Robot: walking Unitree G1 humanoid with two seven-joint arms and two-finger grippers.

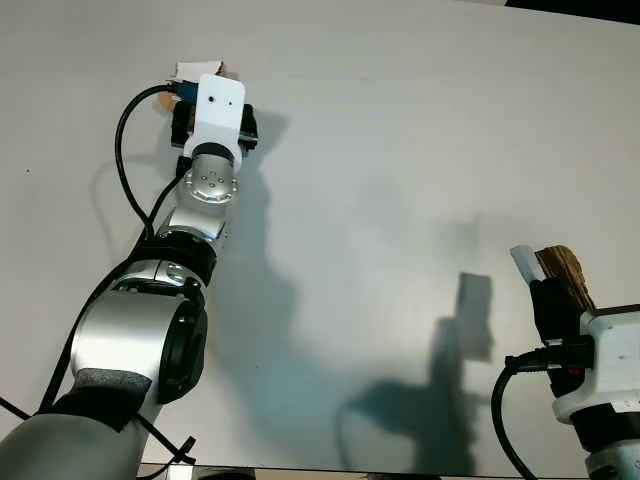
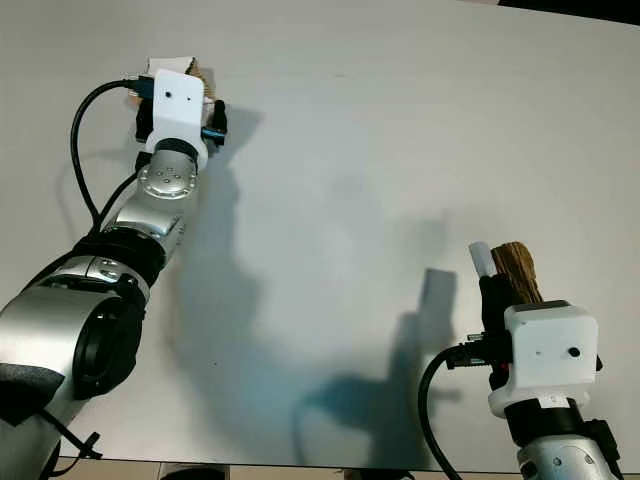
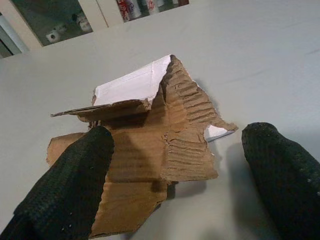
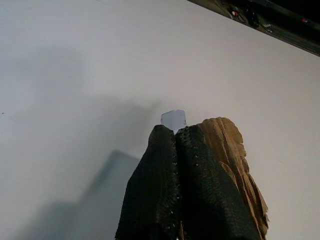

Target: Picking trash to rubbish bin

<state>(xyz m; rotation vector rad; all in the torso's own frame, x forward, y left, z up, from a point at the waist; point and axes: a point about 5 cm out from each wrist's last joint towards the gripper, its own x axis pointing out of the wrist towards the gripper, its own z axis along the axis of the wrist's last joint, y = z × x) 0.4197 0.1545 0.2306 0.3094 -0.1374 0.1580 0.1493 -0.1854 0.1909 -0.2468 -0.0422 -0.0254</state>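
A torn piece of brown corrugated cardboard (image 3: 165,135) with a white face lies on the white table (image 1: 400,150) at the far left. My left gripper (image 3: 180,145) is open low over it, one black finger (image 3: 75,175) against the cardboard's edge and the other finger (image 3: 280,170) beside it on bare table. From the head, the cardboard (image 1: 195,70) peeks out beyond the left wrist's white mount. At the near right, my right gripper (image 4: 175,132) is shut on a second scrap of brown cardboard (image 4: 230,150) with a small white bit, held above the table.
The table's near edge (image 1: 300,468) runs along the bottom of the head views. A dark strip (image 1: 580,5) lies past its far right corner. Shelves with bottles (image 3: 135,7) stand behind the table beyond the left gripper.
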